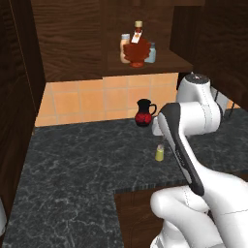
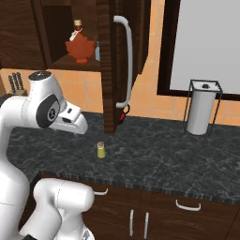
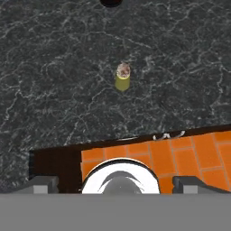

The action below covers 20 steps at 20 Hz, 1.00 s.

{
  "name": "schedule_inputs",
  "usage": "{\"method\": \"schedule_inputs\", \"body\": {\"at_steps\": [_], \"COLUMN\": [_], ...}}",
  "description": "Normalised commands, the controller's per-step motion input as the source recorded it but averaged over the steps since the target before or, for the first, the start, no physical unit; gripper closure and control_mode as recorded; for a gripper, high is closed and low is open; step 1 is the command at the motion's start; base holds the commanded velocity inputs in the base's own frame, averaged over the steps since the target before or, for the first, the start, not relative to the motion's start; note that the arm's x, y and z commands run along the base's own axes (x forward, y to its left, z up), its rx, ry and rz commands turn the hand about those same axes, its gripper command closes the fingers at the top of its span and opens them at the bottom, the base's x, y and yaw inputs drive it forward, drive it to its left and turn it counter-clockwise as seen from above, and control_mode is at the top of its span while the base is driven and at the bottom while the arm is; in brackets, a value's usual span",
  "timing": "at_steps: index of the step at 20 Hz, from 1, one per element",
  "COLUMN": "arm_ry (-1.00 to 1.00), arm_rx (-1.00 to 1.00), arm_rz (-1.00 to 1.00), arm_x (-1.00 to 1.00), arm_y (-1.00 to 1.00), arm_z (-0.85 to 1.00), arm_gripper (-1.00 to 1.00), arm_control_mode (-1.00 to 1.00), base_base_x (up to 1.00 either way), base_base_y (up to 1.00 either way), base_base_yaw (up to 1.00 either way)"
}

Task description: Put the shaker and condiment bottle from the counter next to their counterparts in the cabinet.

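The small yellow-green shaker (image 1: pixel 159 153) (image 2: pixel 101 150) (image 3: pixel 122 77) stands upright on the dark marbled counter (image 1: pixel 72 160), near its front edge. My gripper (image 3: pixel 116 184) hangs above the counter and looks down on the shaker from a distance. It is open, its fingertips (image 3: pixel 43 184) are wide apart, and nothing is between them. The red-brown condiment bottle (image 1: pixel 136 48) (image 2: pixel 79 44) stands on the shelf of the cabinet (image 1: pixel 155 65). It sits between the slim peach bottle (image 1: pixel 125 47) and the pale blue-grey shaker (image 1: pixel 151 52).
A dark red-black jug (image 1: pixel 143 112) stands at the back of the counter by the orange tiles. The open cabinet door (image 2: pixel 112 65) with its long handle juts out over the counter. A paper towel holder (image 2: pixel 201 108) stands at the right, and a knife block (image 2: pixel 16 82) at the left.
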Motion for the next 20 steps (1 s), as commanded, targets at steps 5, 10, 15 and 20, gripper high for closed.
{"method": "schedule_inputs", "body": {"at_steps": [5, 10, 15, 20], "arm_ry": [-0.16, -0.17, -0.01, 0.0], "arm_rx": [-0.05, -0.01, 0.0, 0.0], "arm_rz": [0.0, 0.0, 0.0, 0.0], "arm_x": [0.07, 0.19, 0.18, 0.27], "arm_y": [-0.11, -0.02, -0.05, -0.11], "arm_z": [-0.33, -0.12, -0.05, -0.12], "arm_gripper": [-1.0, -1.0, -1.0, -1.0], "arm_control_mode": [-1.0, -1.0, -1.0, -1.0], "base_base_x": [0.0, 0.0, 0.0, 0.0], "base_base_y": [0.0, 0.0, 0.0, 0.0], "base_base_yaw": [0.0, 0.0, 0.0, 0.0]}}
